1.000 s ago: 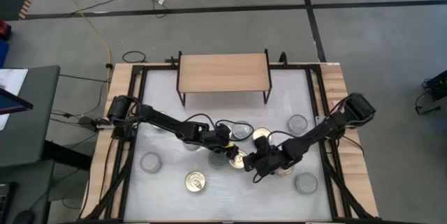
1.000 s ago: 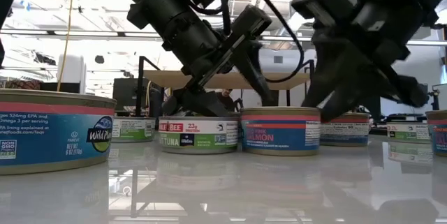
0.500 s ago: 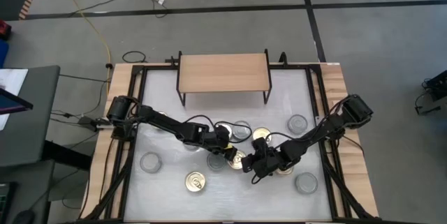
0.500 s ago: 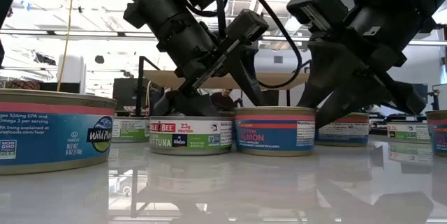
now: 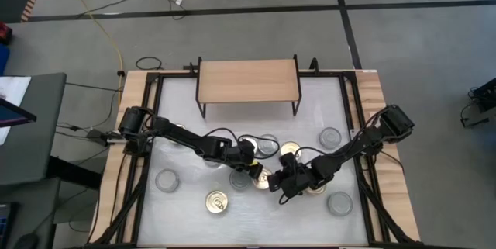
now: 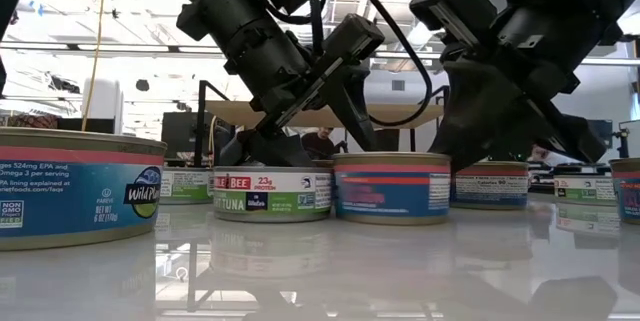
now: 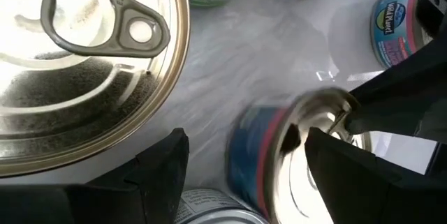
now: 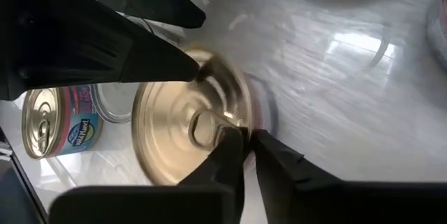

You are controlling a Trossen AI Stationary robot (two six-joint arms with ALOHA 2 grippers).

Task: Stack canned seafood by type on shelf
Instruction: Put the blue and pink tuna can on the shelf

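Observation:
A blue salmon can [image 6: 390, 189] with a gold pull-tab lid [image 8: 174, 130] stands upright on the white table, mid-table, between my two grippers. My right gripper [image 8: 243, 139] comes from the table's right and is nearly shut over the lid. My left gripper [image 7: 244, 147] comes from the left and stands open, one finger at the rim of the same can [image 7: 269, 161], the other beside the tuna can. The light-wood shelf [image 5: 248, 80] stands bare at the far edge. Other cans stand scattered on their bases. My right gripper has its two fingertips [image 8: 230, 140] close together at the lid's pull tab [image 8: 209, 123], slanting down from the table's right. The can rests flat on the table. My left gripper: one finger [image 8: 188, 67] reaches the can's rim, but I cannot tell whether it touches.
A green tuna can [image 6: 272, 193] stands just beside the salmon can. A large gold lid [image 7: 84, 63] is close to my left gripper. Silver-lidded cans [image 5: 167, 179] [image 5: 339, 202] [image 5: 331, 136] and gold ones [image 5: 218, 201] dot the table. A big can [image 6: 80, 186] sits at the near edge.
My right gripper's fingers have drawn together over the salmon can's lid. The can has slid a little along the table toward the tuna can, staying upright. Both arms have otherwise kept their places.

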